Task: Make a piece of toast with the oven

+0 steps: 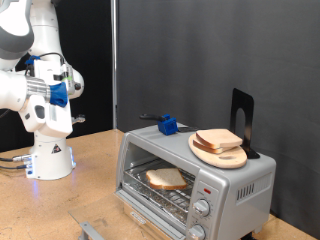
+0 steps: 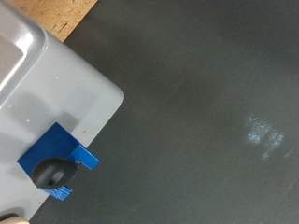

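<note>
Toast lies inside the oven, arm is raised far from it.

In the exterior view the oven (image 1: 195,178) stands nearest at the bottom right, door open downward; the piece of toast (image 1: 166,179) rests on its wire rack; on the oven's roof sit a blue block (image 1: 167,124) and a round wooden board (image 1: 219,153) carrying two more slices (image 1: 218,140); behind, at the left, the arm (image 1: 38,85) is upright; its gripper shows in neither view, so I cannot tell how open it is.
</note>
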